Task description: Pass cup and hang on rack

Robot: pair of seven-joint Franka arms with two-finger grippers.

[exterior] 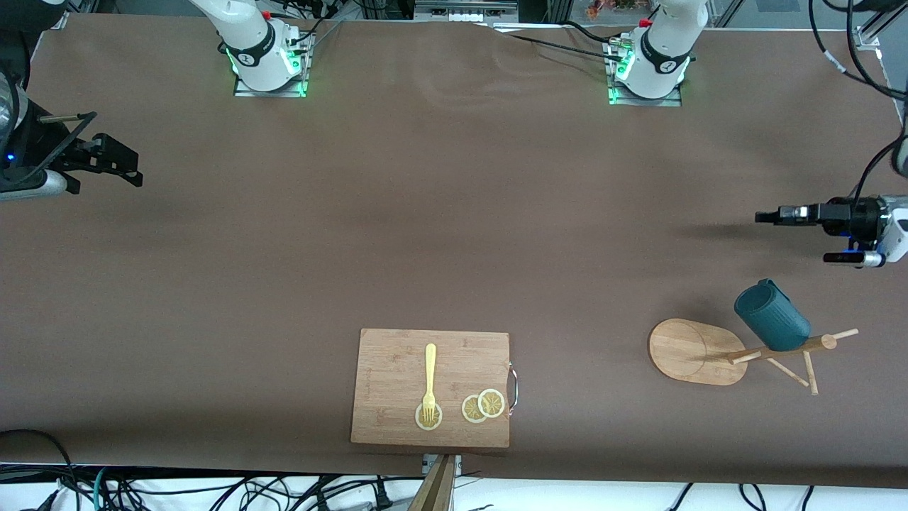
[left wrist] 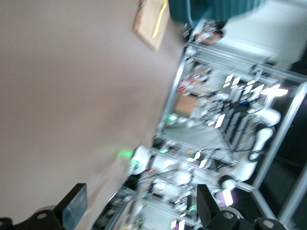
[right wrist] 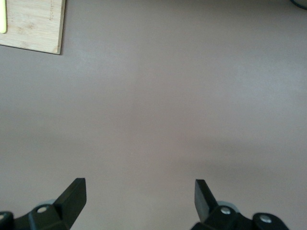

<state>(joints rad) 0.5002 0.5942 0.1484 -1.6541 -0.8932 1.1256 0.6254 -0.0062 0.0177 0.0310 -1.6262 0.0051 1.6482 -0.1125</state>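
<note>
Over the matte brown surface (exterior: 454, 234) at its own end, the right claw (exterior: 131, 169) hangs released; nearer the camera a rectangular bamboo board (exterior: 431, 387) carries a yellow fork (exterior: 429, 380) and lemon slices (exterior: 483, 406). Toward the left arm's end, the ribbed teal cup (exterior: 772, 315) hangs on the bamboo rack (exterior: 699, 351) with oval base and thin pegs, the left claw (exterior: 770, 217) released above; only its wrist view shows the lab frames.

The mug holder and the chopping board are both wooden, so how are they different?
The rack has an oval base, a pole and thin pegs; the cutting board is a flat rectangle with a metal handle. The rack carries the teal cup; the board carries a yellow fork and lemon slices. The rack sits toward the left arm's end. Both are light bamboo.
</note>
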